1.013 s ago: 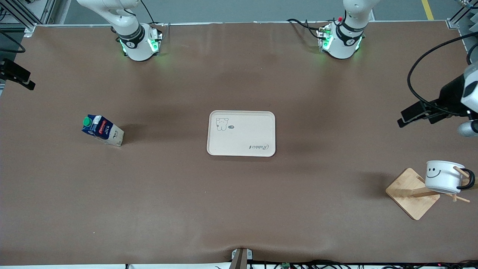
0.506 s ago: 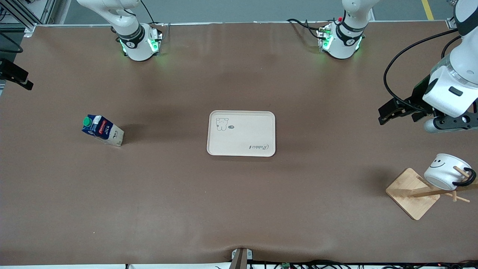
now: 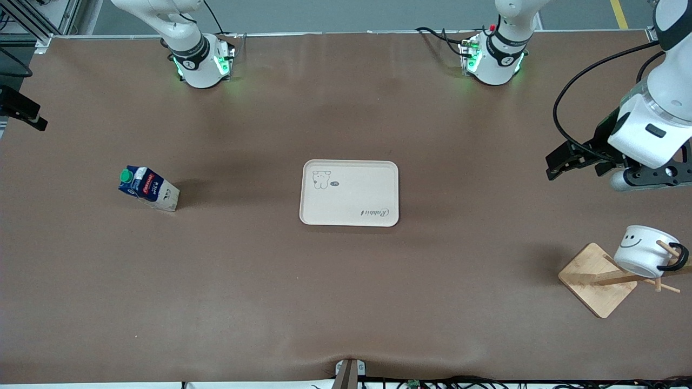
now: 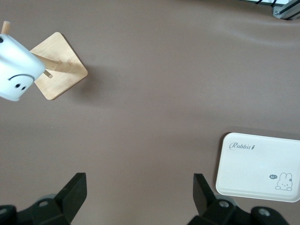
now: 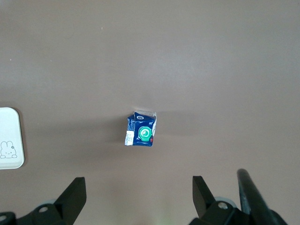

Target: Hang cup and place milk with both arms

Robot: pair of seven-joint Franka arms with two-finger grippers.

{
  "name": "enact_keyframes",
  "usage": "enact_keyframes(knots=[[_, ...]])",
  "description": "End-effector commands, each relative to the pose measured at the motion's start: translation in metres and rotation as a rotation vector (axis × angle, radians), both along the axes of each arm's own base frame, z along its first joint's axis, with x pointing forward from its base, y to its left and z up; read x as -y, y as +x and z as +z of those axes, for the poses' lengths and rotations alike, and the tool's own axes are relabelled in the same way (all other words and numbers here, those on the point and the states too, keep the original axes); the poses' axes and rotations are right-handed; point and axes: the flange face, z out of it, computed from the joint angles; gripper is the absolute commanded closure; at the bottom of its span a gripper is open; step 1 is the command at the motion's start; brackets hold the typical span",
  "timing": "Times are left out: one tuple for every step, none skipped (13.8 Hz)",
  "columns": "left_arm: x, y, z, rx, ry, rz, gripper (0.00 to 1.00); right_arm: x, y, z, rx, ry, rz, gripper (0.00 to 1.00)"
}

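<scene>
Brown matting covers the table (image 3: 259, 302) from edge to edge, lightly creased at the edge nearest the front camera, where cables and a small bracket (image 3: 350, 373) show. A grey floor runs along the base side of the table.

Nearer the camera than the tray (image 3: 349, 193), toward the left arm's end, a wooden rack (image 3: 597, 279) stands on a square base with pegs. The cup (image 3: 644, 252) hangs on a peg by its thin black loop handle; it is white, tilted, with a black smiley face on its side.

The tray, cream with a rabbit drawing and the word "Rabbit", lies at mid-table. Well apart from it, toward the right arm's end, stands the milk (image 3: 147, 188): a dark-blue gable-top carton with a round green cap, a red-and-white label and a pale base.

Left gripper (image 3: 562, 163) hangs over bare matting between the tray and the left arm's end, farther from the camera than the rack; its fingers (image 4: 75, 190) are spread wide and hold nothing.

Right gripper (image 5: 139, 194) is high over the matting beside the milk, its fingers (image 5: 76, 193) likewise spread wide and empty.

Both bases, lit green, stand farthest from the camera.
</scene>
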Motion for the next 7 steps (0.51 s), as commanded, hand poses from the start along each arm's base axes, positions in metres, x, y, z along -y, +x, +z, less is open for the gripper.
enact_keyframes(knots=[[0.011,-0.01,0.01,0.015,0.031,-0.021,0.0,0.002,0.001,0.005,-0.008,-0.003,-0.013,0.0],[0.013,-0.013,0.016,0.025,0.04,-0.022,0.0,0.002,0.001,0.005,-0.008,-0.003,-0.013,0.0],[0.017,-0.017,0.019,0.031,0.044,-0.025,0.0,0.004,0.001,0.005,-0.008,-0.003,-0.016,0.0],[0.021,-0.019,0.02,0.031,0.048,-0.031,0.0,0.003,0.001,0.005,-0.008,-0.003,-0.014,0.0],[0.024,-0.021,0.022,0.036,0.054,-0.033,0.0,0.005,0.001,0.005,-0.008,-0.003,-0.017,0.0],[0.024,-0.024,0.021,0.026,0.069,-0.032,0.0,0.005,0.001,0.005,-0.008,-0.003,-0.018,0.0],[0.029,-0.027,0.02,0.014,0.082,-0.036,0.0,0.004,0.001,0.005,-0.005,-0.004,-0.016,0.0]])
